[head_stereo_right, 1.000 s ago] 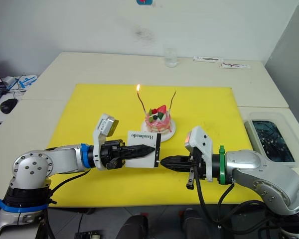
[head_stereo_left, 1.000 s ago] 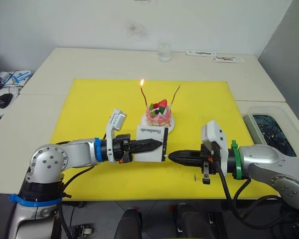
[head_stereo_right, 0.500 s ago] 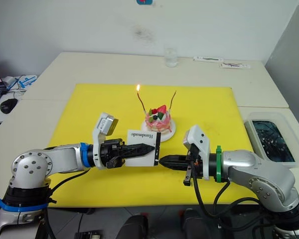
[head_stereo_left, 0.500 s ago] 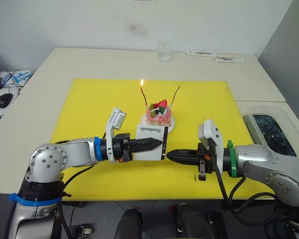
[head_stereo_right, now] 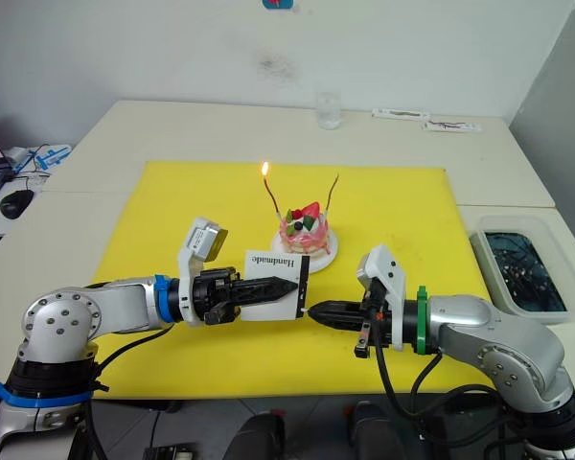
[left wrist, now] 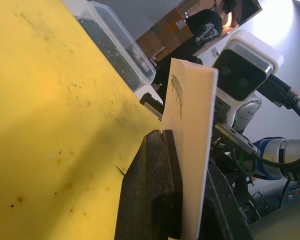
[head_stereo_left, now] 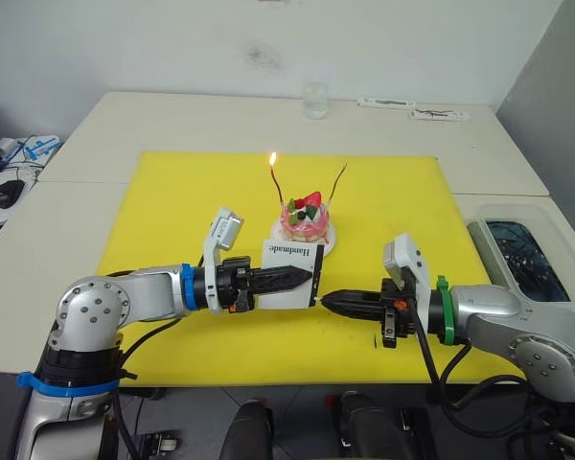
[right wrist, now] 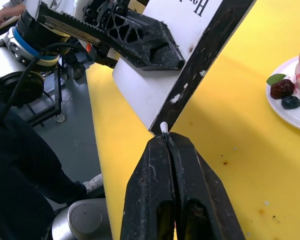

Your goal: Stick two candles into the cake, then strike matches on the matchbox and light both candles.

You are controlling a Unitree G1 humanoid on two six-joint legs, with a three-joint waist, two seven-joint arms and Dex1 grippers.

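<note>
The matchbox [head_stereo_left: 292, 275] is held upright above the yellow mat [head_stereo_left: 172, 192] by the left gripper [head_stereo_left: 302, 278], whose fingers are clamped on its white faces. A match [right wrist: 163, 127] is pinched between the closed fingers of the right gripper [right wrist: 168, 142], its pale tip set against the lower end of the box's black striking strip [right wrist: 210, 57]. Just behind stands the cake [head_stereo_left: 304, 220] on its plate, with one candle [head_stereo_left: 276, 182] seen burning and the other candle [head_stereo_left: 337, 182] unlit.
</note>
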